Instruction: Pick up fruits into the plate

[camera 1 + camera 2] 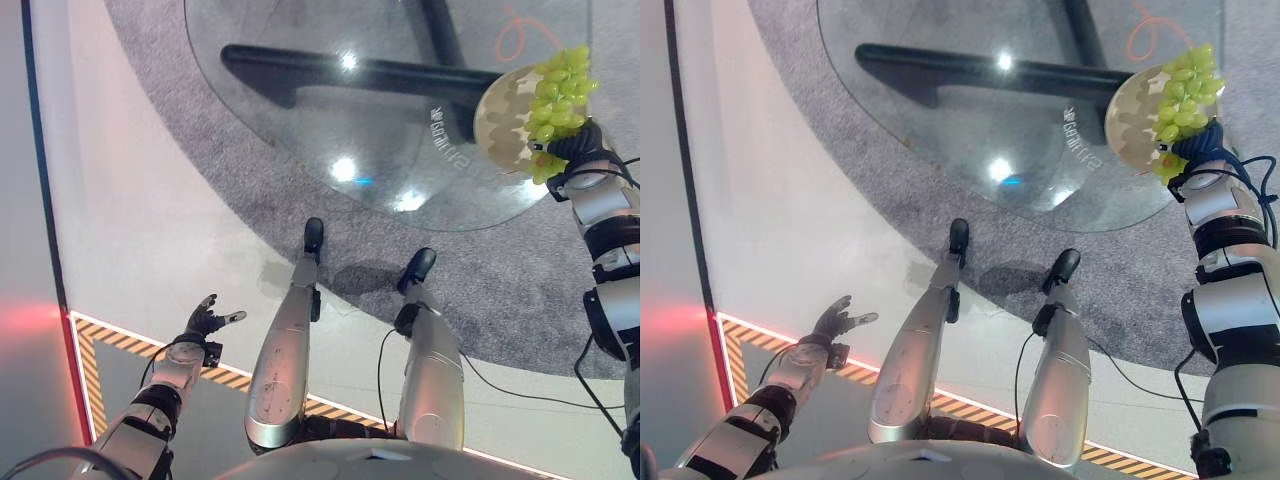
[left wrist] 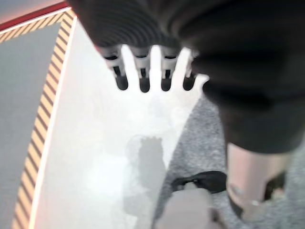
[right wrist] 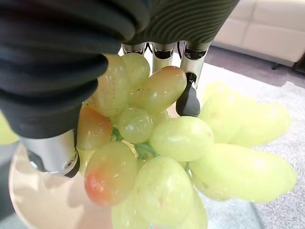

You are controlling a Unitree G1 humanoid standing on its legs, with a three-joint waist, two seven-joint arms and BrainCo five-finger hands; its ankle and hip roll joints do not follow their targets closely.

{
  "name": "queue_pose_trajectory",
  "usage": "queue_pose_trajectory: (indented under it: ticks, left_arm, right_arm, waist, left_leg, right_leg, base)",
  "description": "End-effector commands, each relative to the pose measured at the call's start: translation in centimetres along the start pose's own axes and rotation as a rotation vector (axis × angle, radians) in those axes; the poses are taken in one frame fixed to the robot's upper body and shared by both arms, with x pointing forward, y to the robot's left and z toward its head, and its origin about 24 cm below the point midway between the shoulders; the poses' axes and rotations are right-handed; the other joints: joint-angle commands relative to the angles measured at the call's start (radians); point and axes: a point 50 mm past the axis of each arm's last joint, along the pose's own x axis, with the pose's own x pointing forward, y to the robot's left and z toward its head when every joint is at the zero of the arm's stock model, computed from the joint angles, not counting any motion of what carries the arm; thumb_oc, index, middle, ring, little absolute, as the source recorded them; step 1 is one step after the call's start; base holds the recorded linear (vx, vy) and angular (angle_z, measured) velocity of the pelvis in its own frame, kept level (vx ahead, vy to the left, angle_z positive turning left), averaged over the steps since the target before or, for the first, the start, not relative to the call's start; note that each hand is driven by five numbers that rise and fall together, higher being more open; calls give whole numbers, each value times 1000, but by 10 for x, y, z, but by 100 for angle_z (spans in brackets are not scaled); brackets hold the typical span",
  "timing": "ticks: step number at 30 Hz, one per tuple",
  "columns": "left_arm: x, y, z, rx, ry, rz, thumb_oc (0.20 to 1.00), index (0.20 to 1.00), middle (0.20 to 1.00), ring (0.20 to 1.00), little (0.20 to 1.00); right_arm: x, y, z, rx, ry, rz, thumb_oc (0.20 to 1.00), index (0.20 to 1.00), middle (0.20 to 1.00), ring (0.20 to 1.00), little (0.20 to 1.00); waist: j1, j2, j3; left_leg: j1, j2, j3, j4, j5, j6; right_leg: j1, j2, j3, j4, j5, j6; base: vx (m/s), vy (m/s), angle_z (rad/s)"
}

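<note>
Left eye view looks down on the glass desk (image 1: 330, 110), round and clear, with dark legs and grey carpet showing through it. At its far right edge sits the plate (image 1: 505, 120), pale with shadows on its plain face, and that is where the action is. A bunch of green grapes (image 1: 560, 95) hangs over the plate's right half, carried up from below by the right hand (image 1: 575, 145), which reaches in from the right. The bunch looks held right above the plate so that it can be lowered straight in; whether any grape already touches the plate, I cannot tell.

Right wrist view settles the grip: the right hand's fingers (image 3: 188, 98) are curled over the top of the bunch, with the thumb pressed against the opposite side, so the grapes are pinched between them and spill out well past the dark tips. A few grapes blush orange-red near the thumb, and the plate's pale surface shows just beneath.

Down at the lower left, the left hand (image 1: 205, 322) idles over the white floor, well away from the desk, fingers loosely spread and holding nothing.
</note>
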Motion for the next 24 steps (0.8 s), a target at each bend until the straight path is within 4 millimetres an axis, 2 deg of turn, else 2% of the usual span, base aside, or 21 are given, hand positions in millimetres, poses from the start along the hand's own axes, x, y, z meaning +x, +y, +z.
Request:
queue_pose_trajectory:
  ticks: [1, 6, 10, 15, 16, 21, 24]
  left_arm:
    - [-9, 3, -26, 46, 74, -5, 1000, 1000, 1000, 1000, 1000]
    - [-14, -3, -33, 47, 73, -19, 1000, 1000, 1000, 1000, 1000]
    - [-19, -5, -43, 43, 89, -32, 1000, 1000, 1000, 1000, 1000]
    - [-26, -10, -56, 48, 120, -71, 1000, 1000, 1000, 1000, 1000]
    - [-27, -11, -58, 49, 125, -77, 1000, 1000, 1000, 1000, 1000]
    - [-27, -11, -57, 43, 122, -81, 1000, 1000, 1000, 1000, 1000]
    - [-27, -10, -58, 36, 124, -73, 1000, 1000, 1000, 1000, 1000]
  right_arm:
    - [5, -42, -7, -116, 5, -184, 200, 200, 200, 200, 200]
    - [5, -61, -9, -186, 47, -333, 200, 200, 200, 200, 200]
    - [4, -75, -18, -170, 102, -453, 200, 200, 200, 200, 200]
    - [2, -94, -18, -156, 117, -582, 200, 200, 200, 200, 200]
    - [2, -96, -18, -153, 114, -593, 1000, 1000, 1000, 1000, 1000]
    - [2, -98, -14, -162, 84, -598, 1000, 1000, 1000, 1000, 1000]
    - [-1, -100, -12, -176, 40, -696, 1000, 1000, 1000, 1000, 1000]
  waist:
    - [-9, 45, -32]
    - [1, 60, -32]
    - [6, 76, -32]
    - [11, 96, -32]
    - [12, 98, -32]
    - [11, 94, -32]
    - [5, 88, -32]
  left_leg:
    - [-66, -96, 11, 175, -193, 53]
    - [-113, -85, 22, 181, -190, 57]
    - [-133, -81, 26, 184, -187, 58]
    - [-136, -82, 29, 186, -186, 56]
    - [-133, -83, 30, 185, -186, 56]
    - [-113, -82, 31, 173, -186, 54]
    - [-88, -81, 35, 161, -185, 51]
  right_leg:
    - [-39, 75, -16, 120, -116, -30]
    - [-97, 70, -8, 144, -122, -33]
    - [-122, 66, -4, 156, -125, -34]
    - [-132, 66, -4, 171, -132, -37]
    - [-129, 66, -4, 169, -133, -39]
    - [-109, 73, -7, 161, -134, -42]
    - [-85, 78, -11, 151, -133, -41]
  base:
    - [35, 31, 1]
    - [8, 5, 0]
    - [10, 25, 1]
    - [8, 20, 0]
    - [0, 0, 0]
    - [0, 0, 0]
    - [0, 0, 0]
